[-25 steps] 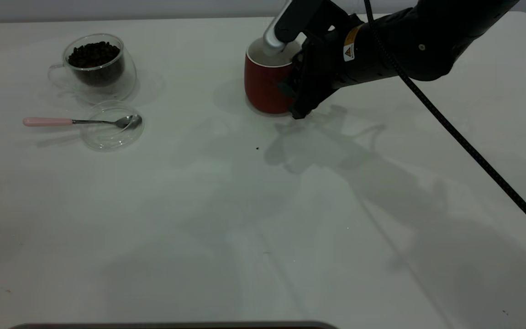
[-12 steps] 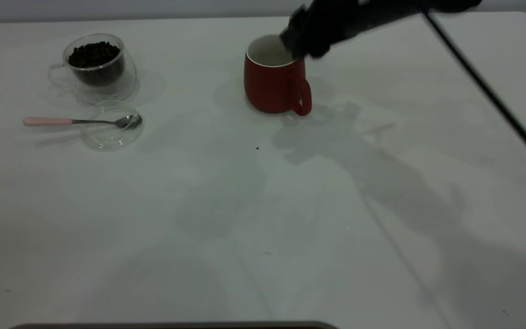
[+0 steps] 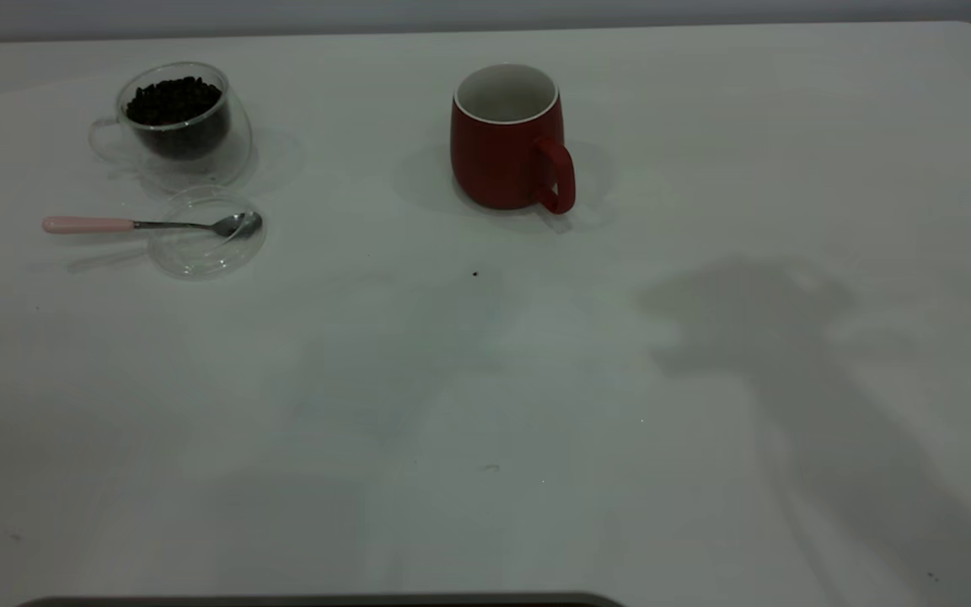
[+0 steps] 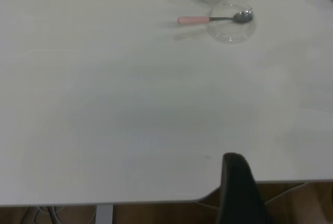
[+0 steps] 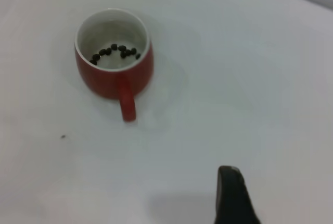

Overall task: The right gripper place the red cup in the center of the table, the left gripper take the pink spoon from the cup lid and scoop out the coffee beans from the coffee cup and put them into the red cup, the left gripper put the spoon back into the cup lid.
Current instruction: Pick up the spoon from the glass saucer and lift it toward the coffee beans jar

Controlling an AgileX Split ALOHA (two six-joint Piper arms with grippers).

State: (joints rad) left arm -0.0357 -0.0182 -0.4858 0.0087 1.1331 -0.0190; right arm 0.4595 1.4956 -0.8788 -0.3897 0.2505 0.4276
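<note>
Seemingly, step 1 is done: the cup (image 3: 506,139) is set mid-table (image 3: 485,379), freed, some beans (image 5: 115,52) inside. Spoon (image 3: 148,224) is left across the lid (image 3: 207,240); scooping remains. Neither claw's state is shown.

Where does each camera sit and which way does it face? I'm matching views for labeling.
Exterior: steeply above the table, facing red cup, coffee cup, pink spoon on cup lid; no arm shows.
Left wrist: off the table edge, facing spoon; one dark end effector finger.
Right wrist: above red cup holding coffee beans; one finger.
Exterior and right wrist share the red cup.
</note>
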